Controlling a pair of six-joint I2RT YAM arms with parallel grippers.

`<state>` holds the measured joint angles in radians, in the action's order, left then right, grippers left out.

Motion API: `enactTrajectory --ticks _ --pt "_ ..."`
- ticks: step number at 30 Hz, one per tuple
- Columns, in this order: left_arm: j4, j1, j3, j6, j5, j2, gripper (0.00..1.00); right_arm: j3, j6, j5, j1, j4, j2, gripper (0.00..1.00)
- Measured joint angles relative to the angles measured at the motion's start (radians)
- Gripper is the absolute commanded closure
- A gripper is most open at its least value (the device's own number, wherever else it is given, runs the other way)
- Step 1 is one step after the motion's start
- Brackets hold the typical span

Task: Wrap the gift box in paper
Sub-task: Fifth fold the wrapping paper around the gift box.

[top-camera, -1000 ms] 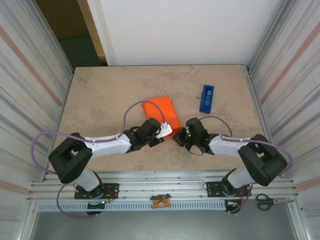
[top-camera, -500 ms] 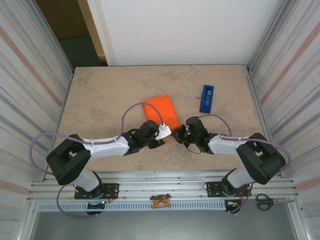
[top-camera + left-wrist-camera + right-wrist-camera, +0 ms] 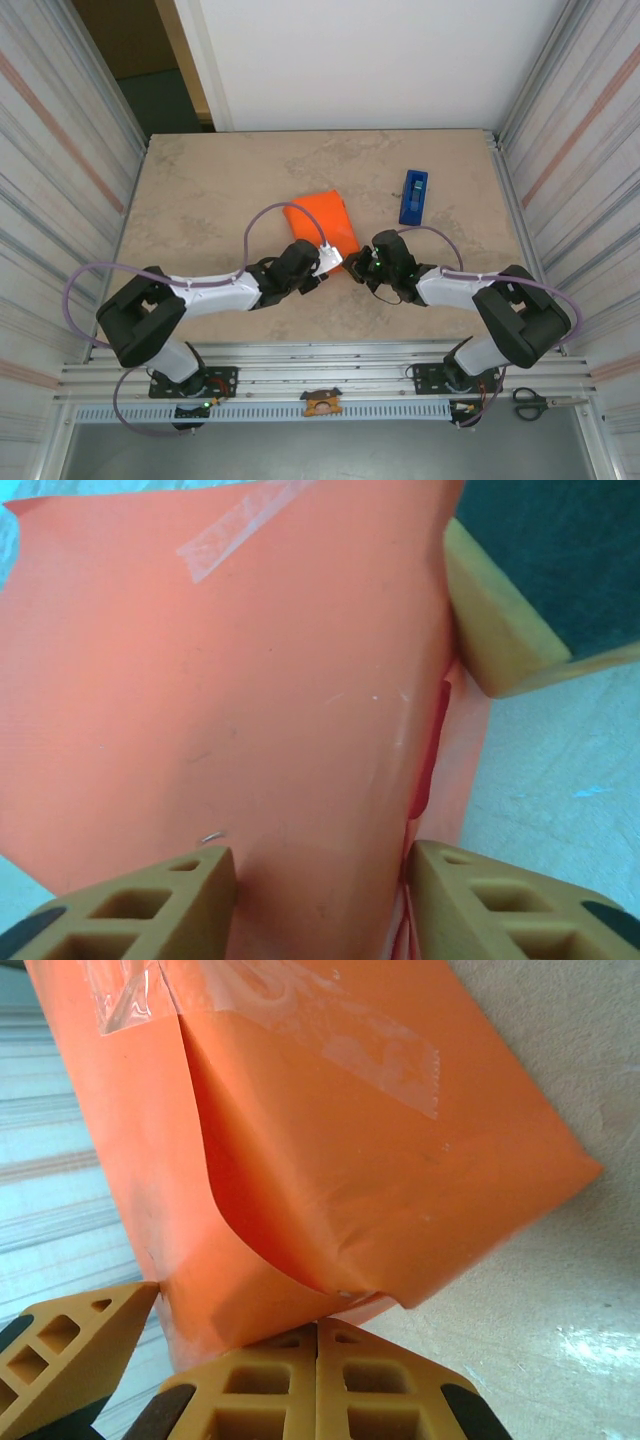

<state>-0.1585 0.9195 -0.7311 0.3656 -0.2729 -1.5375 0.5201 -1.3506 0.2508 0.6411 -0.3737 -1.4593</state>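
Observation:
The paper (image 3: 322, 222) is folded around the gift box in the middle of the table, with clear tape strips (image 3: 240, 525) across its seams. Almost all of the gift box is covered; a darker red strip (image 3: 436, 730) shows in a gap in the paper (image 3: 250, 700). My left gripper (image 3: 328, 260) is at the parcel's near end, and its fingers (image 3: 150, 910) touch the paper on both sides. My right gripper (image 3: 352, 262) is shut, its tips (image 3: 317, 1332) pushing against the loose lower flap of the paper (image 3: 350, 1160).
A blue tape dispenser (image 3: 413, 196) lies to the right of the parcel on the marbled table (image 3: 200, 200). Scissors (image 3: 540, 402) rest on the frame rail at the near right. Corrugated walls close both sides.
My left gripper's jaws narrowed onto the parcel's near end. My right gripper crept a little closer to the parcel. The parcel has hardly moved.

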Motion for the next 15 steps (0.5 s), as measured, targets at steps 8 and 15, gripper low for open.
enactTrajectory --ticks 8,15 --pt "-0.003 0.011 0.000 -0.024 -0.021 -0.003 0.56 -0.014 0.006 -0.022 0.018 0.081 0.075 0.94" --pt "-0.002 0.011 -0.002 -0.031 -0.024 -0.004 0.55 -0.031 0.013 -0.021 0.046 0.090 0.050 0.95"
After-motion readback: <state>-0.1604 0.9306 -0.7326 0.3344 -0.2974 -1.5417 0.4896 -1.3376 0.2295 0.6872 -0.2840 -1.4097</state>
